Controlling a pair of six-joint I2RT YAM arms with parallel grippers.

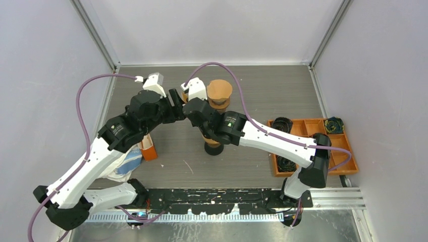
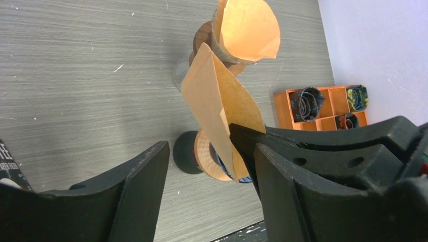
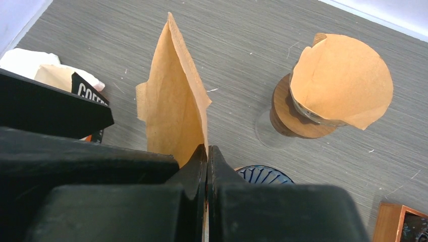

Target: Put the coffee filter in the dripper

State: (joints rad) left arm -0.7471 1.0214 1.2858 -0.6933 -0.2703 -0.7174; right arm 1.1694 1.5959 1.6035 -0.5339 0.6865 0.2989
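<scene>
Past the right gripper's (image 3: 207, 154) fingertips only a ribbed blue arc of the dripper (image 3: 263, 174) shows. Left of them, the package (image 3: 90, 95) lettering is cut off at "COFFE".

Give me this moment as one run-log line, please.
right tool: shut on coffee filter | left tool: open | blue dripper: no filter

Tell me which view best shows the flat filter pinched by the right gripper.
Right wrist: the filter's upper part stands above the shut right gripper. Left wrist shows it obliquely, with its lower edge hidden. In the top view the arms hide it.
</scene>
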